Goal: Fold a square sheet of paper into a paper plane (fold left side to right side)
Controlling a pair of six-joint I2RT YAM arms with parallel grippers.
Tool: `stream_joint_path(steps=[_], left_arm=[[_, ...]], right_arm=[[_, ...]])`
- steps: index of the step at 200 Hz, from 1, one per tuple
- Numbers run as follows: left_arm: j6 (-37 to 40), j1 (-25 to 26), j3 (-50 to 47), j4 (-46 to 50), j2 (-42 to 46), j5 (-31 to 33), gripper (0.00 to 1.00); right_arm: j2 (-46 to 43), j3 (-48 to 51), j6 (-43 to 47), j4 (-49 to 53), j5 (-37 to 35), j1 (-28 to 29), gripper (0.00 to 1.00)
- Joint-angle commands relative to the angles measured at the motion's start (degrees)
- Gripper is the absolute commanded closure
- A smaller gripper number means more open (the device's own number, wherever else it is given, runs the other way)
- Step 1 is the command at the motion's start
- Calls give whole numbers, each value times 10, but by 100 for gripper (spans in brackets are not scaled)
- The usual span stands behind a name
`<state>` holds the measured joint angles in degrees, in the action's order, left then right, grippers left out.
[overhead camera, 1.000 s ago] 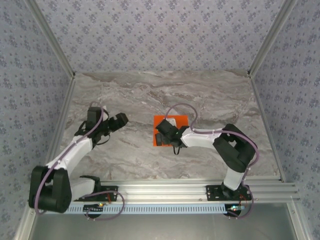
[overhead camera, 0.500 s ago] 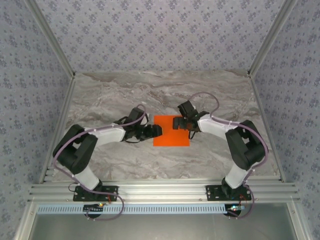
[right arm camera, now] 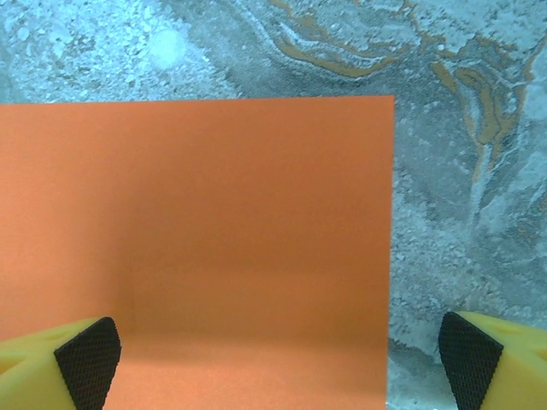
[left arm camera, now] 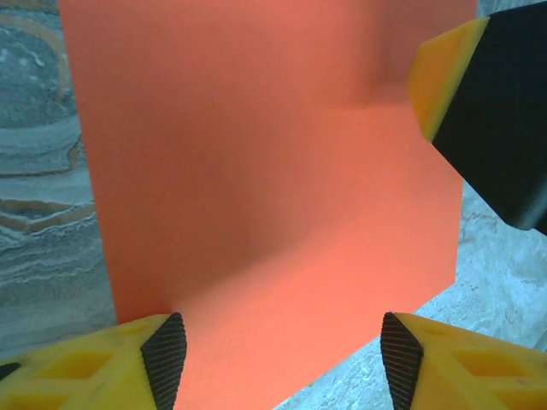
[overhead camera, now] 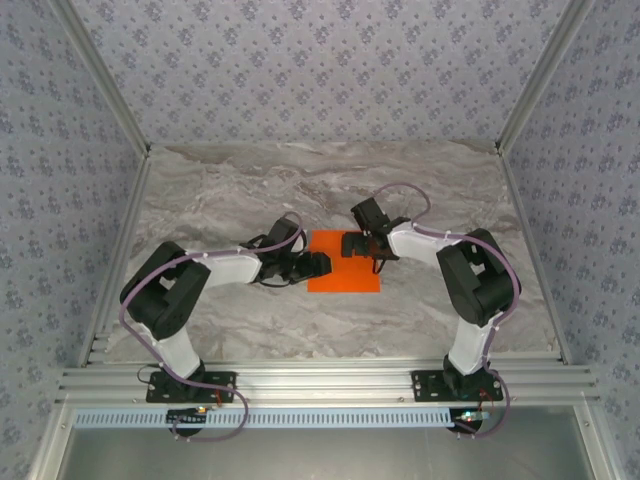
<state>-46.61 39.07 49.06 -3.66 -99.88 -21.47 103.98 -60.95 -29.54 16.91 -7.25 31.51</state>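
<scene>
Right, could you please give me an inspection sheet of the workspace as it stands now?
Surface: marble-patterned table, no damage seen.
Job's things: square sheet of paper, orange, lying flat, no fold seen.
Clutter: nothing seen.
Claws: left claw open at the sheet's left edge; right claw open over its far part.
Cables: purple cables looped along both arms.
Surroundings: patterned walls; aluminium rails at the near edge.
</scene>
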Motion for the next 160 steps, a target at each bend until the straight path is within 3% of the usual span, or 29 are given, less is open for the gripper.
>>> stream_joint_path(steps=[1,77,132,160], left_arm=[[2,4,5,12,-25,20,40],[1,3,0,6,-41,30,50],[3,2,-11,4,-6,43,53],[3,3,-10,7,-2,43,54]], right_arm=[[8,12,-20,1,39,35,0],[-18,24,-42,0,47,95,1],[-50,56,-33,-5,59,78,13],[-70,92,-19,-61,123,44,22]])
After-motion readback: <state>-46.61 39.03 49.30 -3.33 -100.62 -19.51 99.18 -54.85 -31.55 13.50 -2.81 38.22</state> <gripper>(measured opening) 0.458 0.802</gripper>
